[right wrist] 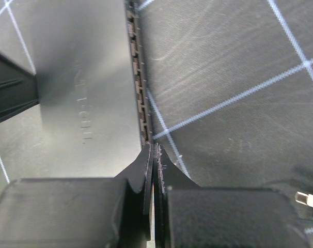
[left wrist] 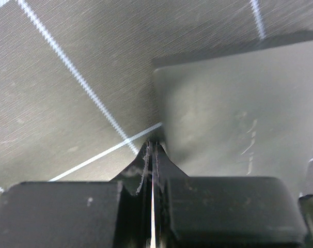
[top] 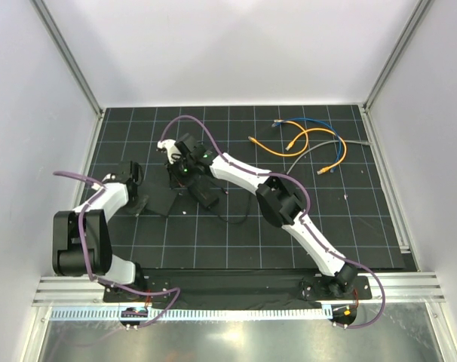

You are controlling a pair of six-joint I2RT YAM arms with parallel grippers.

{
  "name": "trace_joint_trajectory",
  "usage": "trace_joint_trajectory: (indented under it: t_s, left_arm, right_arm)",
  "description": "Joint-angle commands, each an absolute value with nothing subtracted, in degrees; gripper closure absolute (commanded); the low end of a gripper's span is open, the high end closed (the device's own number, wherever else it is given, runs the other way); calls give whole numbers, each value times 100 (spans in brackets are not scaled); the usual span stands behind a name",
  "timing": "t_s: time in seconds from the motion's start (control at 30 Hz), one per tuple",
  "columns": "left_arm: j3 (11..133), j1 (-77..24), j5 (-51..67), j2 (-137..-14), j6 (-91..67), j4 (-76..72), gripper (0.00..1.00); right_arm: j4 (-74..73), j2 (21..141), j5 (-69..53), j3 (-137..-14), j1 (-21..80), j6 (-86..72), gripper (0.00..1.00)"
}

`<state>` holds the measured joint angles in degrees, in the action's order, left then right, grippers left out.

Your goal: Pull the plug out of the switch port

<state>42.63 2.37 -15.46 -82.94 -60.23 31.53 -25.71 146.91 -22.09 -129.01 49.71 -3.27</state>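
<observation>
Black mat [top: 289, 226] with a white grid, walled on three sides by plain white panels in aluminium framing. The switch [top: 162, 202] lies flat on the mat, left of centre in the overhead view, and all positions below are given relative to it. The left gripper [top: 140, 200] sits at its left side. In the left wrist view this gripper [left wrist: 153, 147] has its jaws pressed together with nothing between them, and the tips are just at a side edge of the switch [left wrist: 234, 119]; contact cannot be confirmed. The right gripper [top: 182, 177] is at the switch's far right. In the right wrist view this gripper [right wrist: 152, 150] is likewise closed and empty, with its tips at the near end of the socket row [right wrist: 138, 77] that runs along the edge of the switch [right wrist: 79, 77]. Labelling: faint raised lettering runs sideways across the top face of the switch and is too faint to read; no other writing is visible. A smaller black brick [top: 207, 196] with a thin cord lies just right of the switch. Two orange cables [top: 311, 143], a blue cable [top: 304, 121] and a grey cable [top: 341, 147] lie loose, well apart from it, far right.
</observation>
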Motion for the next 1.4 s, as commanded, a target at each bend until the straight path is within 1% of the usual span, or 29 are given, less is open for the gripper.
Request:
trace_joint_trajectory:
  t_s: [0.0,0.4,0.57,0.7,0.83,0.9,0.97,1.0,1.07,1.23,1.27,1.33,1.37]
  left_arm:
    - [4500,237,-1696,-8525,-6047,2962,100]
    - [5000,246,-1705,-9096,-6003,2821,100]
    - [5675,334,-1635,-9641,-5810,2778,100]
    - [6493,431,-1126,-10352,-5389,2786,100]
    - [7399,431,-108,-11046,-4896,2690,100]
    - [7802,439,35,-11171,-4782,2838,100]
    - [7866,457,-595,-10987,-4790,3189,100]
    - [7814,509,-1250,-10656,-4842,3295,100]
    - [7717,519,-1895,-10102,-4904,3550,99]
    - [7261,519,-2215,-9063,-5097,3937,95]
    - [7086,527,-2180,-8879,-5167,3920,91]
    - [6543,527,-1829,-8325,-5229,3719,86]
    - [6365,527,-1698,-8123,-5238,3639,72]
  right_arm:
    - [-2593,14739,-2505,-13227,5036,-272,99]
    - [-2628,14897,-2803,-13430,5097,-369,99]
    - [-2663,15029,-3066,-13578,5220,-413,99]
    - [-2558,15056,-3208,-13632,5335,-509,99]
    - [-2208,15029,-3453,-13606,5423,-720,99]
    - [-2101,14968,-3219,-13544,5441,-817,99]
    - [-1812,14723,-3208,-13160,5362,-843,99]
    - [-1680,14600,-3243,-12983,5318,-870,99]
    - [-1188,14240,-3147,-12412,5221,-940,99]
    - [-633,13843,-2716,-11796,5010,-1081,98]
    - [-624,13808,-2707,-11778,4940,-1090,94]
    - [-729,13816,-2751,-11847,4869,-1055,82]
    - [-773,13843,-2777,-11882,4834,-1046,73]
